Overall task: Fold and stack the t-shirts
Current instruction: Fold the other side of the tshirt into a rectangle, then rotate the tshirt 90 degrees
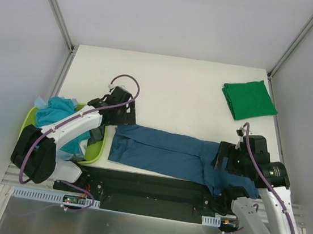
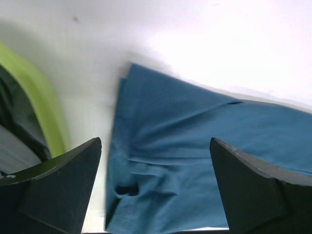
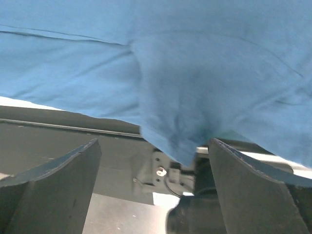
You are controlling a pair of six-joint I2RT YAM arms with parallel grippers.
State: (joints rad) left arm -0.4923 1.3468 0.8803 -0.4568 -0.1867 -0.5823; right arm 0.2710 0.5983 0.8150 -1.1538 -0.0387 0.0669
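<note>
A dark teal-blue t-shirt (image 1: pixel 163 152) lies stretched in a long band along the table's near edge, and its right end hangs over that edge (image 3: pixel 195 126). My left gripper (image 1: pixel 116 118) hovers over the shirt's wrinkled left end (image 2: pixel 161 161), open, with nothing between its fingers (image 2: pixel 63 190). Over the right end my right gripper (image 1: pixel 222 159) is open too, its fingers (image 3: pixel 253 190) clear of the cloth. A bright green t-shirt (image 1: pixel 250 100) lies folded at the back right. A light turquoise t-shirt (image 1: pixel 60 111) is heaped in the basket, with dark grey cloth (image 2: pixel 19 131) beside it.
The lime-green plastic basket (image 1: pixel 96 149) stands at the table's left edge, right beside the teal shirt's left end, its rim (image 2: pixel 44 97) close to my left finger. A black mounting plate (image 1: pixel 148 187) runs below the near edge. White walls enclose the table.
</note>
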